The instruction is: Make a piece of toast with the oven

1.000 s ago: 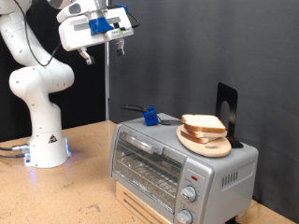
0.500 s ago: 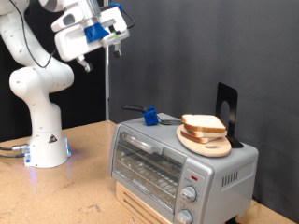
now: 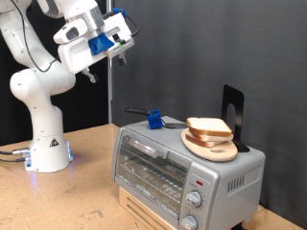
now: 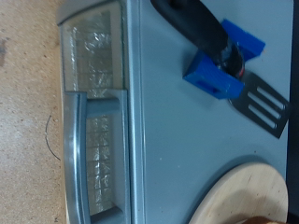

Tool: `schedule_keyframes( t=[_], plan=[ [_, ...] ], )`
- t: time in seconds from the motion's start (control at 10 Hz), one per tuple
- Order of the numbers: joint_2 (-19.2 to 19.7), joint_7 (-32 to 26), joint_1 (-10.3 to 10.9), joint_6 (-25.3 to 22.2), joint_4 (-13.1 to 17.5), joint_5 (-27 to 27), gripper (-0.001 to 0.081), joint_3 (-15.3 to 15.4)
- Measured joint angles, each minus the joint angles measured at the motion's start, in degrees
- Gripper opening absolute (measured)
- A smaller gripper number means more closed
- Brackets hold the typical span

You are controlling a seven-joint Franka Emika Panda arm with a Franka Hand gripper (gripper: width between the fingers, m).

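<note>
The silver toaster oven (image 3: 182, 171) stands on a wooden base with its glass door shut. A round wooden plate (image 3: 213, 147) on its top carries stacked pale bread slices with brown crust. My gripper (image 3: 124, 40) hangs high in the air, above and to the exterior view's left of the oven, holding nothing that shows. In the wrist view no fingers show; I see the oven top (image 4: 173, 149), the door's glass (image 4: 98, 112) and handle (image 4: 68, 159), and the plate's edge (image 4: 252, 196).
A black spatula (image 3: 173, 123) in a blue holder (image 3: 153, 120) lies on the oven top, also in the wrist view (image 4: 220, 67). A black stand (image 3: 233, 113) rises behind the plate. The robot base (image 3: 46, 144) sits on the wooden table (image 3: 58, 196).
The hand has tilted and swung slightly down. The oven, plate and bread have not moved.
</note>
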Motion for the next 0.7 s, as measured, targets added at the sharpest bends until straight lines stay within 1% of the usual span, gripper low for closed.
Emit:
schedule_keyframes(
  t=[0.1,0.2,0.4,0.7],
  plan=[
    [1.0,0.8,0.0,2.3,-0.8,0.7,0.0808,0.0],
    [2.9,1.2,0.0,4.3,-0.9,1.9,0.0808,-0.2],
    [7.5,0.1,0.2,8.5,-0.4,3.7,0.0808,-0.6],
    [12.8,-2.8,1.0,10.5,1.1,4.8,0.0808,-0.8]
  ],
)
